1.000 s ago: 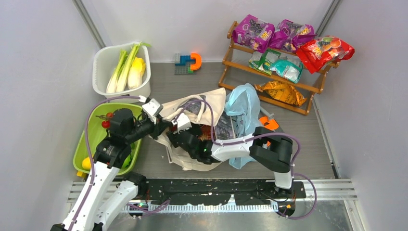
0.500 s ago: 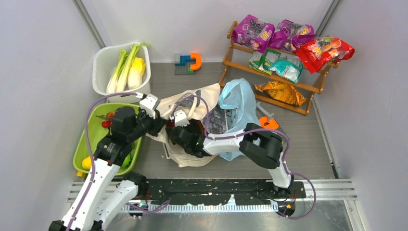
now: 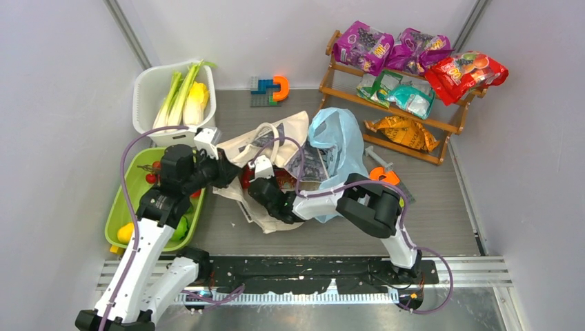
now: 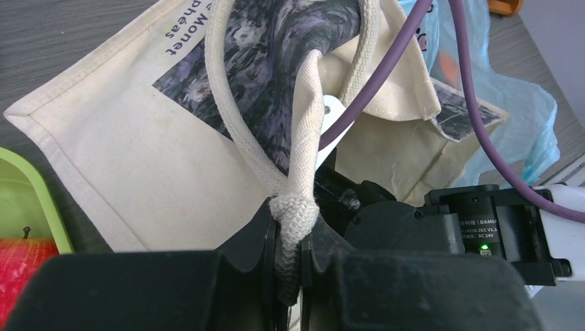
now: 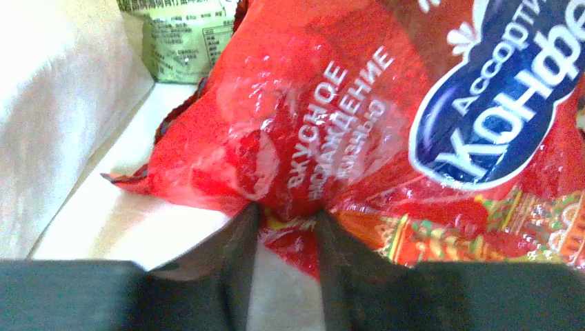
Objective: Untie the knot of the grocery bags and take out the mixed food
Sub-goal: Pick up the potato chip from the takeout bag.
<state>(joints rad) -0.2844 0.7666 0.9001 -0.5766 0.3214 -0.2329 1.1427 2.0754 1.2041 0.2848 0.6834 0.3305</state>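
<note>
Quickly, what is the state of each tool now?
The left tool is closed on the tote handle.
The right tool is closing on a red packet.

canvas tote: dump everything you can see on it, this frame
The canvas tote is cream woven cloth with a dark grey print panel, some black lettering and rope handles. It lies crumpled and open on the table, touching the light-blue bag. The left gripper pinches one handle; the right gripper reaches inside, closing on a red packet.
</note>
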